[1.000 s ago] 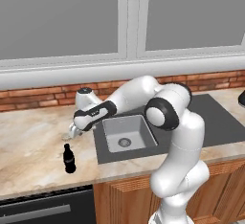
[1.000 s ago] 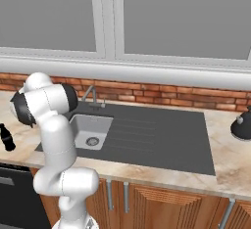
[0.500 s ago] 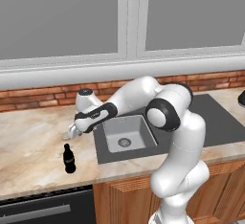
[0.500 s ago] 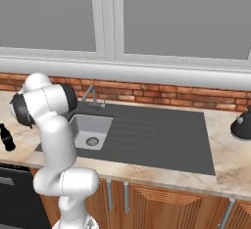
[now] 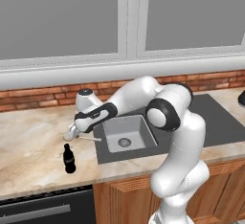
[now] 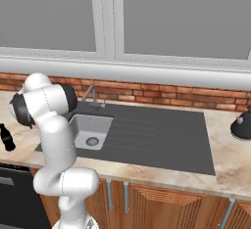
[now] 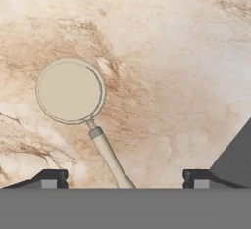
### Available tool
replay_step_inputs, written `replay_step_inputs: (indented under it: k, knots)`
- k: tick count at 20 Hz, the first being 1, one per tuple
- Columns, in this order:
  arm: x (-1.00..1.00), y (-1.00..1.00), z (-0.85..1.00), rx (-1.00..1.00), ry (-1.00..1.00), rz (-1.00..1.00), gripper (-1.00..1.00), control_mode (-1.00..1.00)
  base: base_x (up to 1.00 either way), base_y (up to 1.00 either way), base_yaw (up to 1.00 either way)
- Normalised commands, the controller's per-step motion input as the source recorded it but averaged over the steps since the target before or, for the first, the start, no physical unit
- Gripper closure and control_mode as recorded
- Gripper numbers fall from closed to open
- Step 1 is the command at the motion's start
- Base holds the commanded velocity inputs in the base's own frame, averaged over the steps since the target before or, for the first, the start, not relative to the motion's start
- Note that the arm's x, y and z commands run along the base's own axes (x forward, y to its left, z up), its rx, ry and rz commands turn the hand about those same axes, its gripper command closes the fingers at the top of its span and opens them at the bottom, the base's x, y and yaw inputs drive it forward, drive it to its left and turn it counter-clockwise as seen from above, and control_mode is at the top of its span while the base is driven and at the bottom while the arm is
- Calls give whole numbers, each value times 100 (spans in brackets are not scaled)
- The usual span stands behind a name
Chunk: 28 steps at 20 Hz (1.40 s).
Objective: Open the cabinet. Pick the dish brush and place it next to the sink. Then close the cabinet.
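The dish brush (image 7: 70,91) lies flat on the marble counter, a pale beige round head with a thin handle running back between my fingertips. My gripper (image 7: 125,176) hovers just above it, open, with both dark fingertips (image 7: 50,178) wide apart and touching nothing. In the left base view the gripper (image 5: 76,131) points down at the counter just left of the sink (image 5: 112,127), and the brush handle (image 5: 91,138) shows beside it. The cabinet is in view below the counter.
A small black bottle (image 5: 69,159) stands on the counter in front of the gripper, near the front edge. The dark drainboard (image 6: 162,135) stretches right of the basin, with the faucet (image 6: 90,96) behind and a dark kettle (image 6: 242,125) far right.
The jaws have gone from nearly shut to wide open, letting go of the dish brush, which now rests on the counter. The arm has barely moved.
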Motion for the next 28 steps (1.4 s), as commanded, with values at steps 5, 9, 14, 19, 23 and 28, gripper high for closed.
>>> replay_step_inputs:
  k: [5,9,14,19,23,28]
  knots:
    - [-18,-28,15,0,-5,0,-100,-100,0,0,0]
    - [-47,-58,46,3,-6,-3,-100,-100,0,0,0]
    - [-73,-63,41,7,0,-9,-100,-100,0,0,0]
    - [-99,-57,42,13,0,-14,-100,-100,0,0,0]
    - [-88,-50,70,7,0,-14,-100,-100,0,0,0]
    - [-58,-53,99,0,14,-13,-100,-100,0,0,0]
